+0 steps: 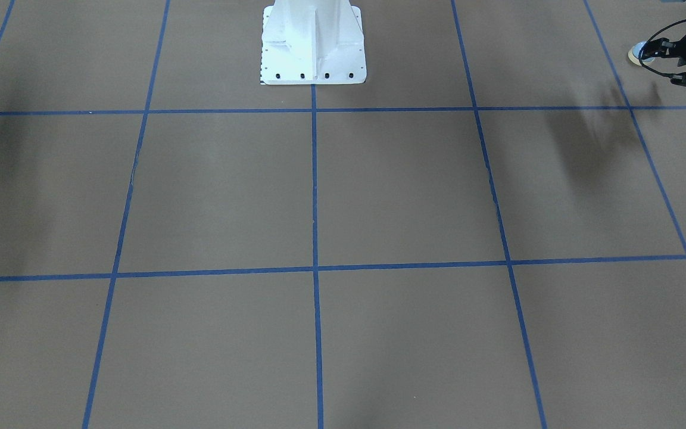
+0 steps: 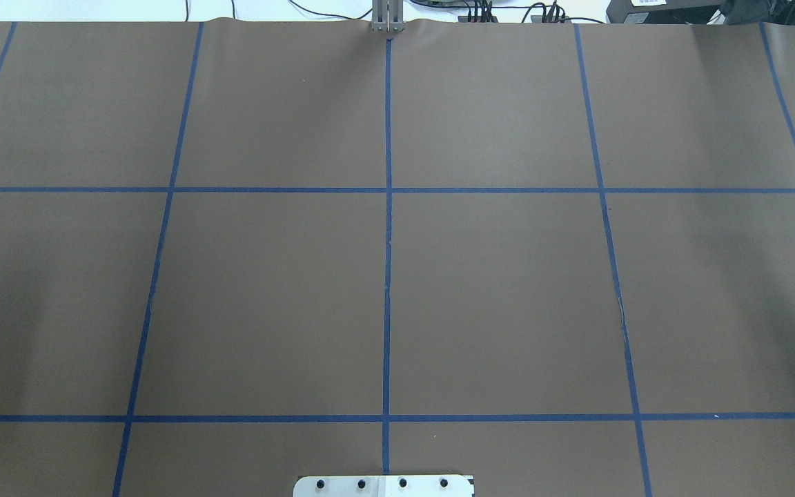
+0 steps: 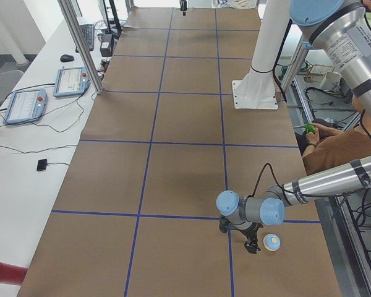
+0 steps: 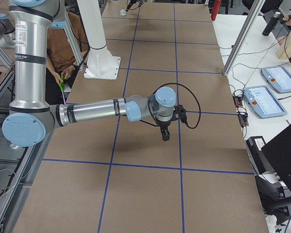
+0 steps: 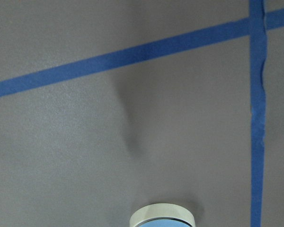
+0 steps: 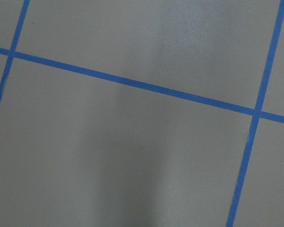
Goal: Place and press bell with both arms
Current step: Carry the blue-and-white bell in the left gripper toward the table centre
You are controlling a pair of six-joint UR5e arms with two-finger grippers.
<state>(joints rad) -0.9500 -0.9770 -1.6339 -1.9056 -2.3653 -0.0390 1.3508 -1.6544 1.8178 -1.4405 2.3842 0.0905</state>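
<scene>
The bell [image 1: 636, 55], with a light blue top and cream base, stands on the brown table near my left end, on the robot's side. It also shows in the exterior left view [image 3: 272, 242], far off in the exterior right view [image 4: 122, 11], and at the bottom edge of the left wrist view [image 5: 162, 216]. My left gripper [image 1: 661, 53] hovers right beside it [image 3: 252, 246]; it is open. My right gripper [image 4: 165, 136] hangs above the table near my right end, far from the bell; it is open.
The white fixed pedestal [image 1: 313, 47] stands at the table's robot-side edge. Blue tape lines [image 2: 388, 276] divide the brown surface into squares. A seated person [image 3: 334, 142] is behind the robot. Teach pendants [image 3: 71, 80] and a red cylinder [image 3: 3, 272] lie on the operators' side.
</scene>
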